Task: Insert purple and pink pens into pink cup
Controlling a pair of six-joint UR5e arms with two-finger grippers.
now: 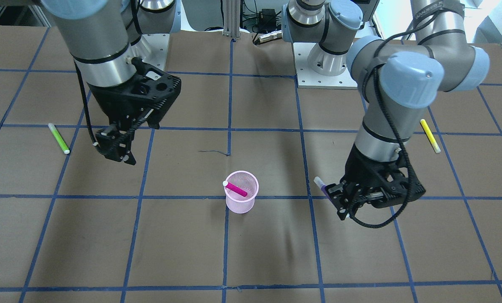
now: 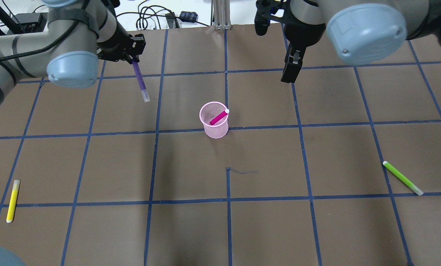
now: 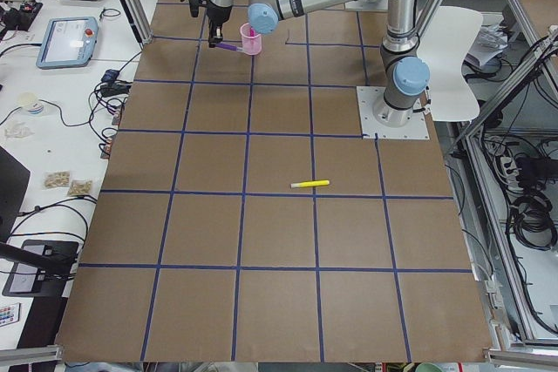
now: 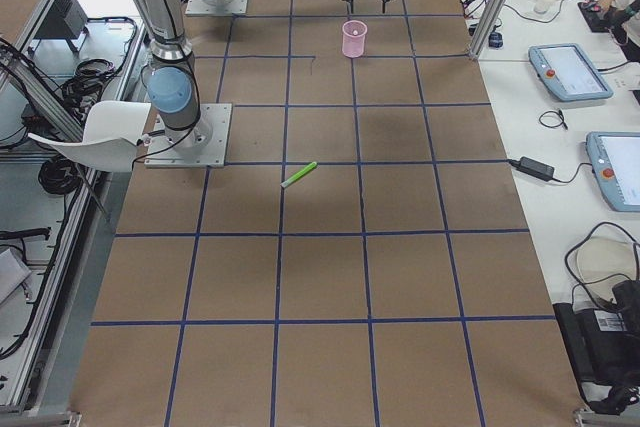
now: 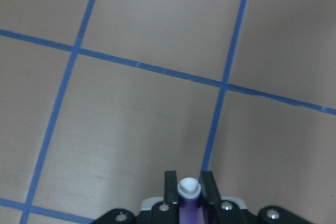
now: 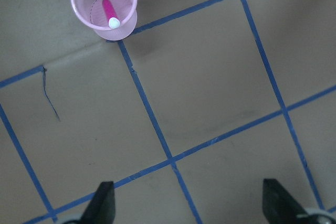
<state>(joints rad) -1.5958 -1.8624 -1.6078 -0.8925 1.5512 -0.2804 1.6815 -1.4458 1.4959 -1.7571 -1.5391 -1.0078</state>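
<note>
Over the tabletop (image 2: 94,166), the right tool (image 2: 289,72) is held apart and empty; the left tool (image 2: 133,61) is clamped on the purple pen (image 2: 141,81), well apart from the pink cup (image 2: 214,128). The cup could be tipped if its rim, or the pink pen (image 2: 218,118) leaning inside, is struck.

Robot lab, gridded table (image 1: 272,252), teach pendants (image 4: 570,71)
</note>
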